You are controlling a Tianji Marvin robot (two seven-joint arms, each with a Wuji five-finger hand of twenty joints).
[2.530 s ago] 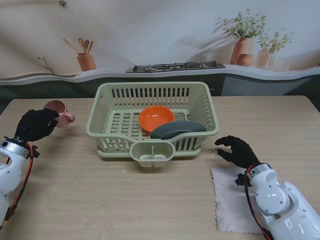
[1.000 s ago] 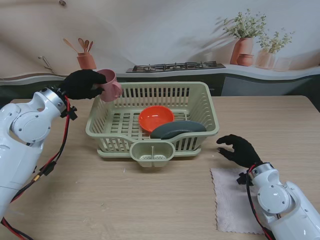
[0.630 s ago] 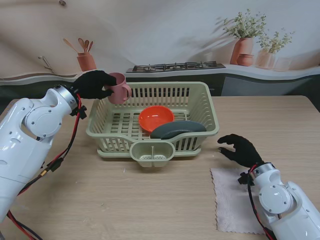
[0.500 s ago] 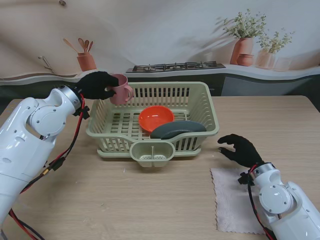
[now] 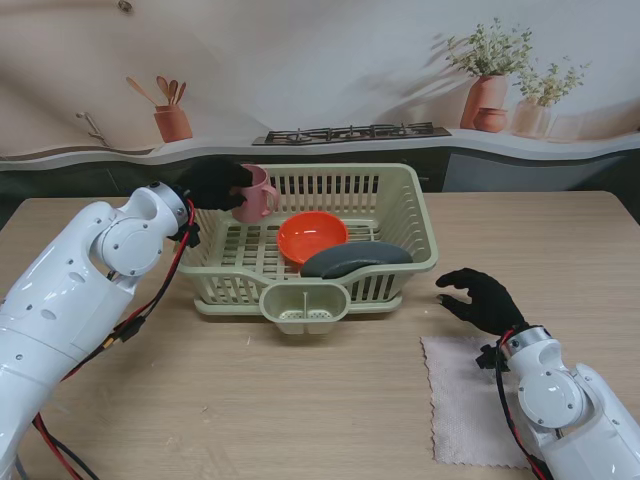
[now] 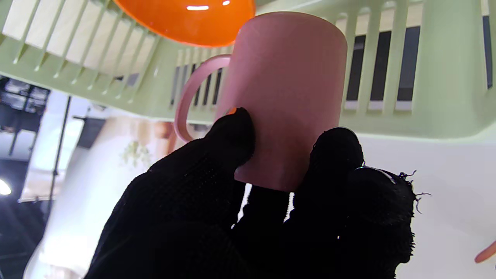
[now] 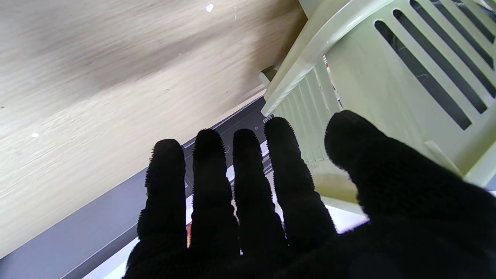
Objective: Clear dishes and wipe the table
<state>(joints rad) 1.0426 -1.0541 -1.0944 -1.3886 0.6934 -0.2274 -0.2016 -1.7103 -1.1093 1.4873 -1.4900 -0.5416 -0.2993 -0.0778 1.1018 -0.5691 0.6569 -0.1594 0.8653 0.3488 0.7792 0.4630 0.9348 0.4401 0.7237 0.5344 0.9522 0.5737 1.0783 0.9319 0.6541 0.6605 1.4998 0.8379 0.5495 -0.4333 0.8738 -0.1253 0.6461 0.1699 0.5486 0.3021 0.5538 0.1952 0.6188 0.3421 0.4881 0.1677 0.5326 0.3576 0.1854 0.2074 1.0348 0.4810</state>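
Left robot hand: holds the pink mug, upper left of the frame, over the green dish basket's back corner.
Right robot hand: fingers wide, holding nothing, lower right, by the cloth.
Basket: orange bowl, gray plate inside.

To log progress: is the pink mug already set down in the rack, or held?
Held. The left hand grips the pink mug over the rack's far left corner; whether it touches the floor, cannot tell.

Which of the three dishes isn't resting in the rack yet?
The pink plastic mug, gripped by the left hand over the green dish rack's left rear corner. The orange bowl and grey plate already lie inside.
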